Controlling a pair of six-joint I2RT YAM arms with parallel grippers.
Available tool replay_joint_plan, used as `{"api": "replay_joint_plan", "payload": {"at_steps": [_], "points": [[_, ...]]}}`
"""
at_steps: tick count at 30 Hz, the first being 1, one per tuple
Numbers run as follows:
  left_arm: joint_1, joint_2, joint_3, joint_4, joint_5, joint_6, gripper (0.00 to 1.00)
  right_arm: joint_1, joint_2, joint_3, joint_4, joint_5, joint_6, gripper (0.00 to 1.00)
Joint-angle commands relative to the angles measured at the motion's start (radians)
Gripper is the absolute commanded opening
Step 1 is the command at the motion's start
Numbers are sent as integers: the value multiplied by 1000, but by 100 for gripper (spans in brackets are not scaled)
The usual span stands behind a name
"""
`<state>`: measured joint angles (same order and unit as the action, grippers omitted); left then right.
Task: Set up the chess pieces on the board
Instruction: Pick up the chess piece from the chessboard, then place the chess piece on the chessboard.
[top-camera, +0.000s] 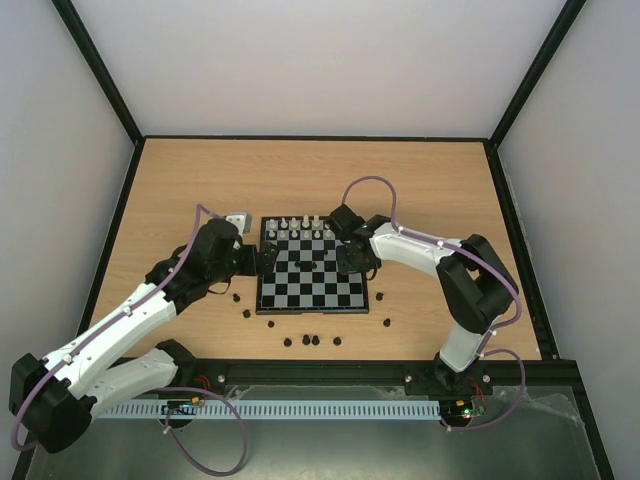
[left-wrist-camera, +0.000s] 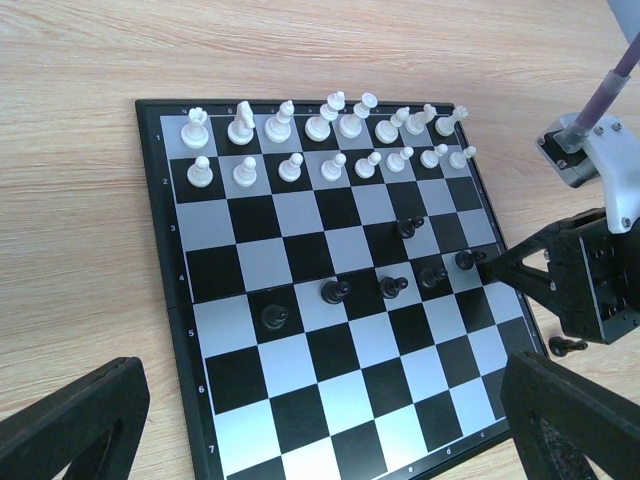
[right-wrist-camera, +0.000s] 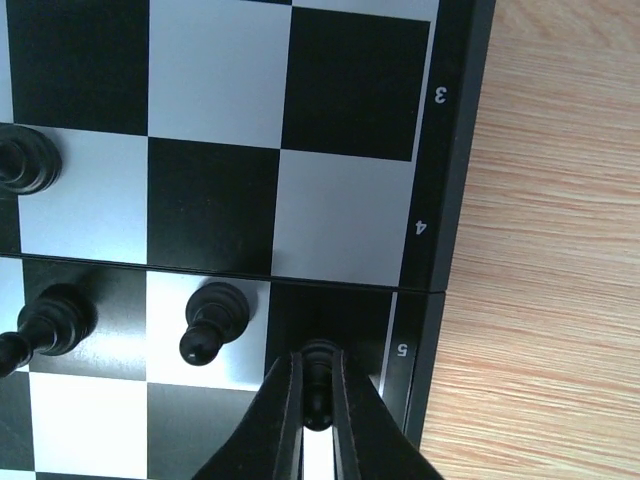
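Observation:
The board (top-camera: 330, 295) lies mid-table with the white chess pieces (left-wrist-camera: 330, 125) lined up in its two far rows. Several black pawns (left-wrist-camera: 334, 291) stand in a loose line across the middle. My right gripper (right-wrist-camera: 316, 360) is shut on a black pawn (right-wrist-camera: 318, 395) standing on a dark square by the board's right edge, next to another pawn (right-wrist-camera: 210, 320). In the top view my right gripper (top-camera: 352, 262) hangs over the right half of the board. My left gripper (left-wrist-camera: 320, 400) hovers open over the board's left side with nothing between its fingers (left-wrist-camera: 70, 420).
Several loose black pieces (top-camera: 305, 340) lie on the wooden table in front of the board, with others at its left (top-camera: 236, 297) and right (top-camera: 388, 322). A pale part of my left arm's wrist is near the board's left corner. Black frame rails border the table.

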<state>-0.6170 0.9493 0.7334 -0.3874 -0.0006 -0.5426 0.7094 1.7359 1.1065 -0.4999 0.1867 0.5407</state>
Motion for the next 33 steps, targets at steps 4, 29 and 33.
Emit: {"api": "replay_joint_plan", "payload": {"at_steps": [4, 29, 33], "points": [[-5, -21, -12, -15, -11, -6, 99, 8, -47, 5, -67, 18, 1, 1], [-5, 21, -6, 2, -38, -28, 99, 83, -174, -125, -119, -34, 10, 2], [-6, 23, -8, 1, -41, -27, 99, 93, -160, -123, -119, -39, 7, 2]]}}
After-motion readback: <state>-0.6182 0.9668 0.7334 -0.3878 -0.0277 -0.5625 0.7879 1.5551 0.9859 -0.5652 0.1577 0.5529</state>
